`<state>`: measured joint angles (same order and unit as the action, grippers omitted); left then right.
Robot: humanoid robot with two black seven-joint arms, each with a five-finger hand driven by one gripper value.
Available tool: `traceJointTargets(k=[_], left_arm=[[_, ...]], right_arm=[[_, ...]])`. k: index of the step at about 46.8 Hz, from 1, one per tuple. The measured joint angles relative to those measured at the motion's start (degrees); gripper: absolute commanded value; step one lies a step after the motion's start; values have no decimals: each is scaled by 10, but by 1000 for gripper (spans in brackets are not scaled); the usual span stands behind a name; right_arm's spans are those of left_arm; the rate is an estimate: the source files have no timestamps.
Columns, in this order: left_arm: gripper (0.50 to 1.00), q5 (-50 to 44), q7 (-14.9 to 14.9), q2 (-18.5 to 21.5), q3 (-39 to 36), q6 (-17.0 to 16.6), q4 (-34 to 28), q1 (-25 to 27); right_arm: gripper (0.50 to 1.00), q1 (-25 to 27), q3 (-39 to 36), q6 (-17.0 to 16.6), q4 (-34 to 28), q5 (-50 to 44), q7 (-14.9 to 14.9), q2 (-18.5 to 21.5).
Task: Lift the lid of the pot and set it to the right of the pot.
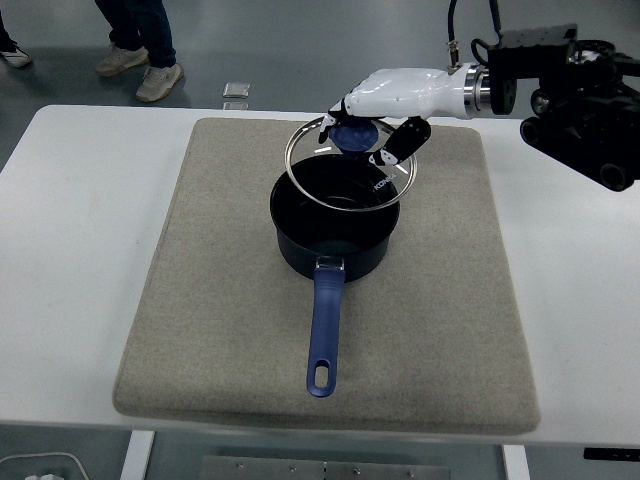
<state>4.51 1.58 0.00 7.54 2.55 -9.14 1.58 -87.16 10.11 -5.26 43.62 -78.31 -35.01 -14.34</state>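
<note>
Hidden and cut off

Hand [385,105] covers part of the lid [350,165] knob; beyond the pot [330,235], a person [140,40] is cropped above the legs.

Beige mat [200,300] on white table [70,250]

The pot [333,222] stands on the mat [220,300], which covers the table [70,250] centre. The lid [350,165] hangs tilted above the pot's far rim, toward the table's far edge. The pot handle [324,335] points to the near edge.
</note>
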Motion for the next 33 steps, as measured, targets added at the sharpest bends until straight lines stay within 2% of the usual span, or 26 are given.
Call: traceJointTargets(k=[15, 33], left_arm=[[1000, 0, 0, 0, 0, 0, 0, 0], [1000, 0, 0, 0, 0, 0, 0, 0]], right_arm=[[500, -2, 2, 2, -74, 30, 0, 2], [500, 8, 15, -3, -133, 34, 0, -5]])
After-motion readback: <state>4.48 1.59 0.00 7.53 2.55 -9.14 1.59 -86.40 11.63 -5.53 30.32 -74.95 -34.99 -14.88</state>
